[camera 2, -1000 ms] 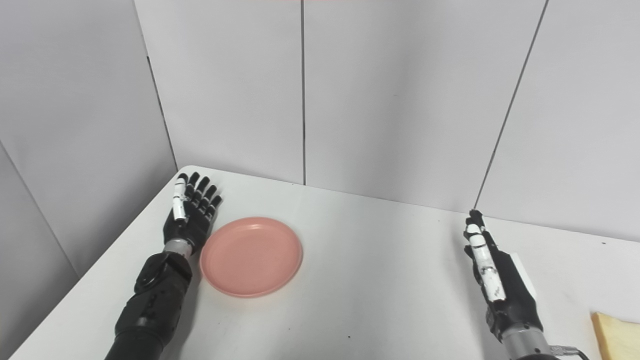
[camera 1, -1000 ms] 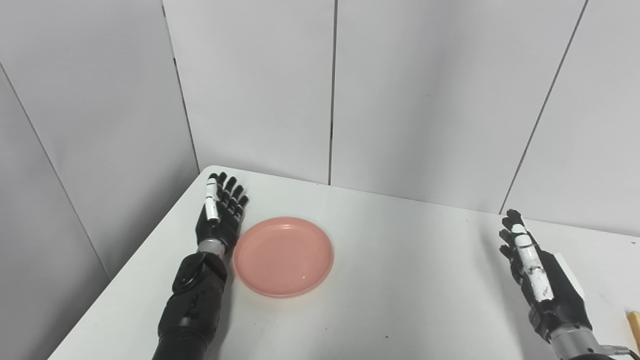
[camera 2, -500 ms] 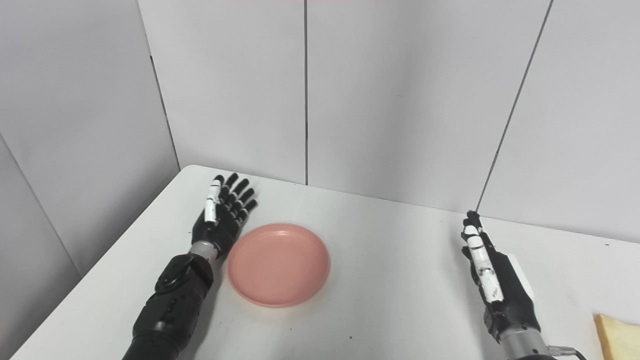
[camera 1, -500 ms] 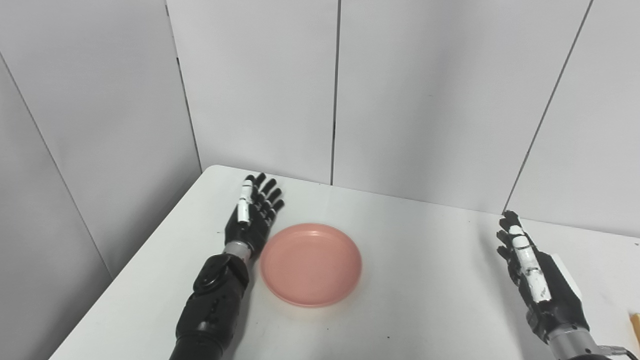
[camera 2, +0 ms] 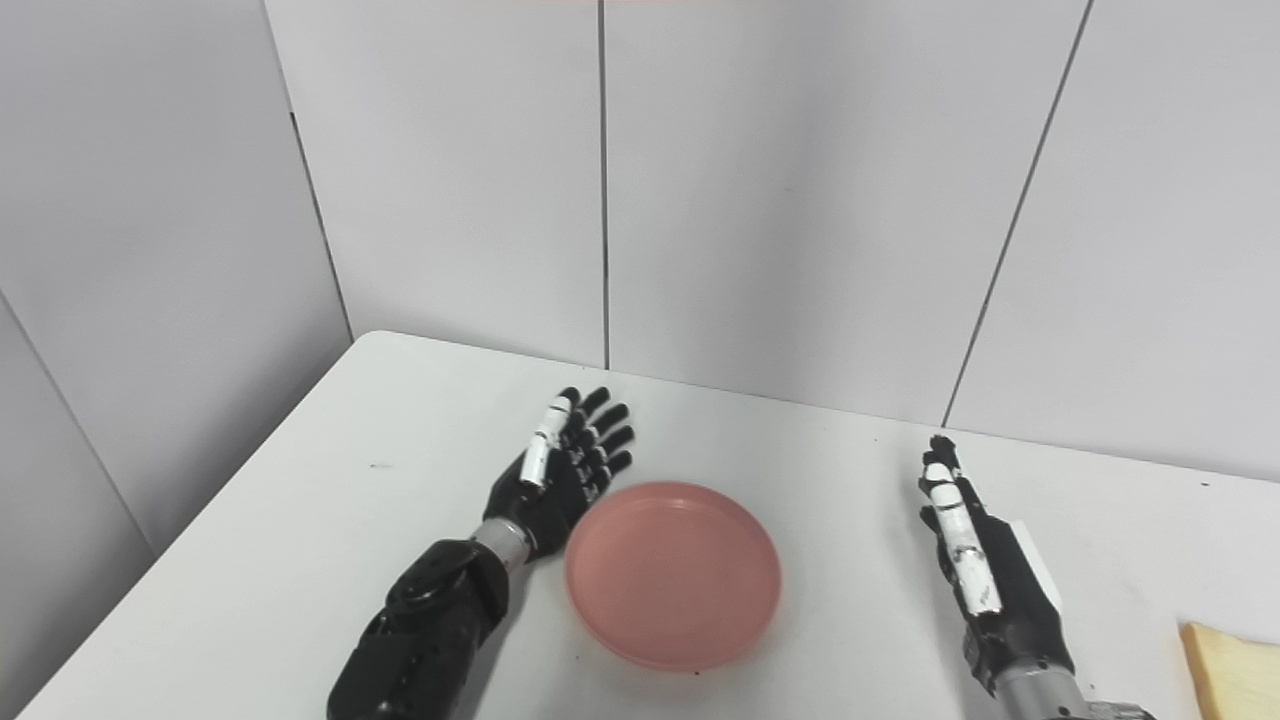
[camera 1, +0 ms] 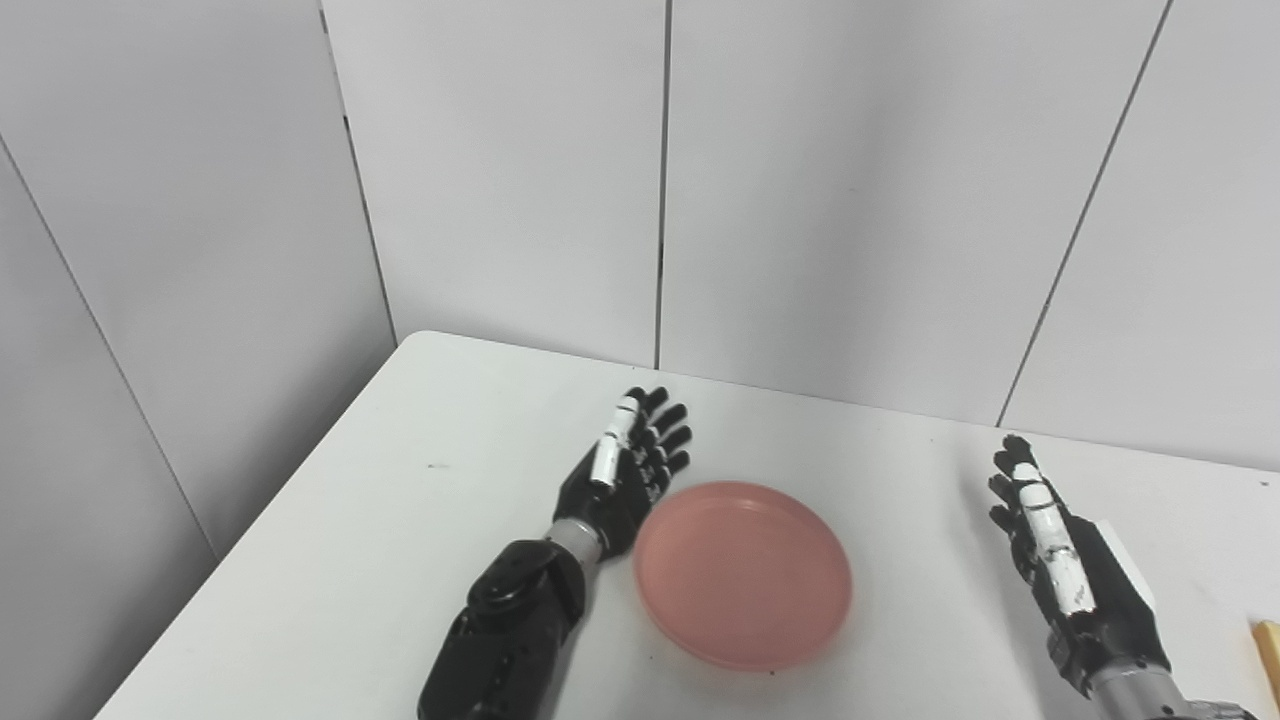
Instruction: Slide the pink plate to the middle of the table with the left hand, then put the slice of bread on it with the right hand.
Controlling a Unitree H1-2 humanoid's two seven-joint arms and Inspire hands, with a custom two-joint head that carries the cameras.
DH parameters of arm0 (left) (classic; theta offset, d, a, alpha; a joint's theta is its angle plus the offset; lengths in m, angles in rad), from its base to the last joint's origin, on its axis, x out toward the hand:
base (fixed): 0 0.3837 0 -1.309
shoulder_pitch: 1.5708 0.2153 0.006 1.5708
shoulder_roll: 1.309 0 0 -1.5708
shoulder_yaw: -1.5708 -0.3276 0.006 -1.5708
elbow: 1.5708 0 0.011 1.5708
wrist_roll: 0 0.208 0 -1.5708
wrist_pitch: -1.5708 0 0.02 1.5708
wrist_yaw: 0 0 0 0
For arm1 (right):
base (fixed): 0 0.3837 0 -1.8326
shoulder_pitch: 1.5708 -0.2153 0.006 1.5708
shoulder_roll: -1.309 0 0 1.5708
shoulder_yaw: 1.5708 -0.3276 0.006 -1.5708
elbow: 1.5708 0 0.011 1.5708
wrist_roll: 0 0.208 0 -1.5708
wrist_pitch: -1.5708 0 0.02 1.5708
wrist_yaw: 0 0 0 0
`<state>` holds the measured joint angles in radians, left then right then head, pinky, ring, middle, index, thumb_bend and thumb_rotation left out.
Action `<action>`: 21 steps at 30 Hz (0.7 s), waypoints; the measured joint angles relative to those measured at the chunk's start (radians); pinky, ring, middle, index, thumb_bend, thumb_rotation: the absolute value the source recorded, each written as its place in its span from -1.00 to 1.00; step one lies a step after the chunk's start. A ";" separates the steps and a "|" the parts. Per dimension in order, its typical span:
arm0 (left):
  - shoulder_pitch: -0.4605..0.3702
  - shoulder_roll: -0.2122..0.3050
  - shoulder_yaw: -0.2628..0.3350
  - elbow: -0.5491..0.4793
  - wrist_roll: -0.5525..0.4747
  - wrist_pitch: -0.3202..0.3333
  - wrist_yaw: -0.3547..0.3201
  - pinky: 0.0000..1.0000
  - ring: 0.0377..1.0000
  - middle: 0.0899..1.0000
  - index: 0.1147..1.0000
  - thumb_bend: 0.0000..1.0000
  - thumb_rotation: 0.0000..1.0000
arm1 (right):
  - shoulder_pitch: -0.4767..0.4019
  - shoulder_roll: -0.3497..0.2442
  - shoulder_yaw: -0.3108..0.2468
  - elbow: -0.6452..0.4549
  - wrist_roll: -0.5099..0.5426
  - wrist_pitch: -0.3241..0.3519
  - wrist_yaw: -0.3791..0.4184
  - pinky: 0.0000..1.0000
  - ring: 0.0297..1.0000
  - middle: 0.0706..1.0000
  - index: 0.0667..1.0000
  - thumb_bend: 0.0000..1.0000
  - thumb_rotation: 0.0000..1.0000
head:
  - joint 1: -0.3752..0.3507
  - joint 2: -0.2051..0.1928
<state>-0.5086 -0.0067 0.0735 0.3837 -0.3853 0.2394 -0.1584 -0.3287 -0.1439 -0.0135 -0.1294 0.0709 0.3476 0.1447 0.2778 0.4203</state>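
While my left hand (camera 1: 625, 470), fingers spread and holding nothing, presses its edge against the pink plate (camera 1: 742, 572) at lower centre, a glancing push could spin it; my right hand (camera 2: 985, 575) waits open near the bread (camera 2: 1232, 668), lower right.

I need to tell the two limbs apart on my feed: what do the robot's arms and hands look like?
Both hands are black with jointed fingers. The left hand has one white finger segment, a silver wrist ring and a bulky glossy black forearm. The right hand carries white segments along its top edge, a white panel on its outer side and a silver-grey wrist cuff. No loose cables show clearly.
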 measured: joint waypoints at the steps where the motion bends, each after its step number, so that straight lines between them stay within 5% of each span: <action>1: 0.004 -0.004 -0.006 -0.007 0.007 0.005 -0.002 1.00 0.99 0.98 0.97 -0.19 1.00 | 0.000 0.003 0.001 0.007 -0.001 -0.005 0.000 1.00 1.00 1.00 1.00 -0.60 1.00 | -0.005 0.000; 13: 0.049 -0.007 -0.074 -0.058 0.019 0.015 -0.082 0.97 0.95 0.93 0.90 -0.27 1.00 | 0.000 0.032 0.018 0.028 -0.034 -0.013 -0.016 1.00 1.00 1.00 1.00 -0.53 1.00 | -0.132 0.012; 21: 0.093 -0.006 -0.105 -0.145 0.017 0.080 -0.104 1.00 0.98 0.98 0.96 -0.26 1.00 | 0.001 0.045 0.046 0.048 -0.093 -0.031 -0.048 0.98 0.98 0.99 1.00 -0.50 1.00 | -0.239 0.029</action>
<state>-0.4155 -0.0126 -0.0311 0.2386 -0.3679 0.3196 -0.2624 -0.3275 -0.0984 0.0320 -0.0813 -0.0218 0.3165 0.0968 0.0384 0.4494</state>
